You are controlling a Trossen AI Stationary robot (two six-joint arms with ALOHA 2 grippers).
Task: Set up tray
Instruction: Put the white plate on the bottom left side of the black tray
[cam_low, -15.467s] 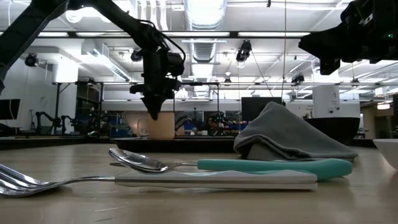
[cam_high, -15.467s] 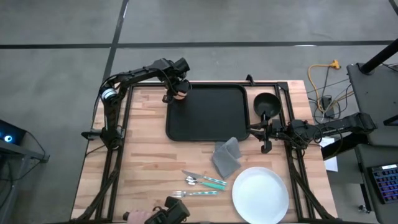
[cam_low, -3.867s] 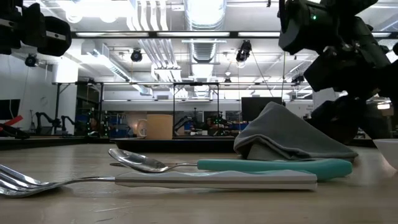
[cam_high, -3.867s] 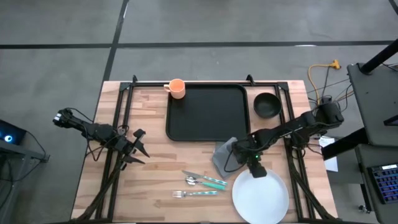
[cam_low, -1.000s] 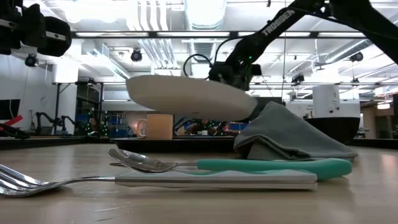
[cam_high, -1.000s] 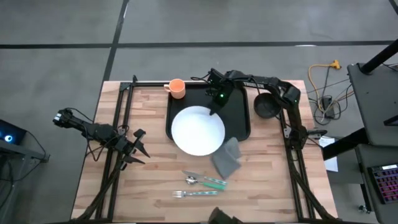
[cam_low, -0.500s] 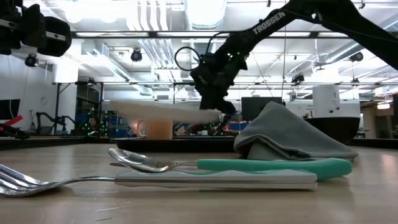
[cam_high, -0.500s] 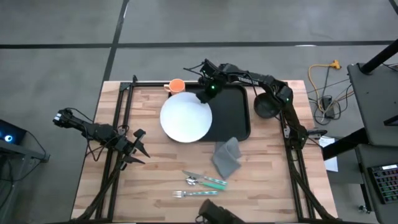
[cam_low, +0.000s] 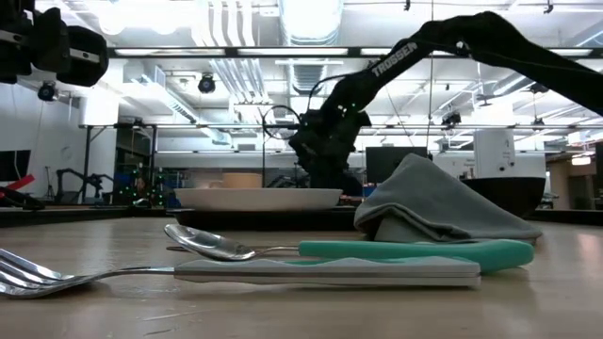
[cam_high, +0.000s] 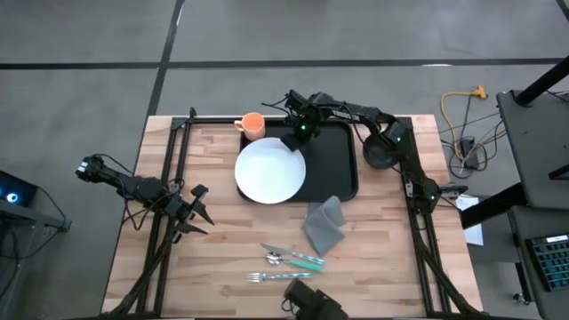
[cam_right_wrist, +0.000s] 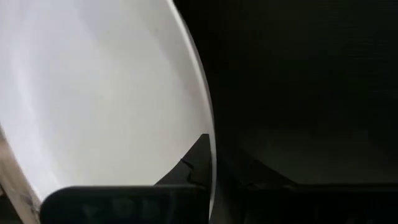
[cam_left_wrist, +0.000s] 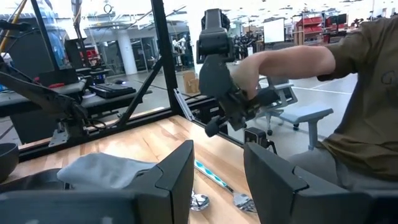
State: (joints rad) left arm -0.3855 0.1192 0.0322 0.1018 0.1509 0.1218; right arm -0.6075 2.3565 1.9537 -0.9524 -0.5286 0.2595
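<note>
The black tray (cam_high: 333, 164) lies at the table's far middle. The round white plate (cam_high: 270, 169) lies level over the tray's left half, its left edge at the tray's left rim; whether it rests there I cannot tell. My right gripper (cam_high: 297, 140) is shut on the plate at its far right side. In the low view the plate (cam_low: 259, 198) shows level, with that gripper (cam_low: 325, 174) behind it. My left gripper (cam_high: 197, 213) waits open at the table's left side, fingers apart (cam_left_wrist: 217, 180), touching nothing. My right gripper pinches the plate's rim (cam_right_wrist: 210, 149) at its far right side, one finger (cam_right_wrist: 194, 163) on the upper face and the other below. The fingers slant down from the table's far right. The plate sits level, low over the tray.
An orange cup (cam_high: 253, 124) stands at the tray's far left corner, and a black bowl (cam_high: 380, 149) lies right of the tray. A grey napkin (cam_high: 324, 224), a spoon (cam_high: 293, 259) and a fork (cam_high: 277, 277) lie nearer. A person's arm (cam_left_wrist: 280, 62) shows at the near edge.
My right gripper has carried the plate toward the table's left and far edge over the tray, then lowered it. The plate, tilted and well above the tray a second ago, now lies level and low over the tray's left half.
</note>
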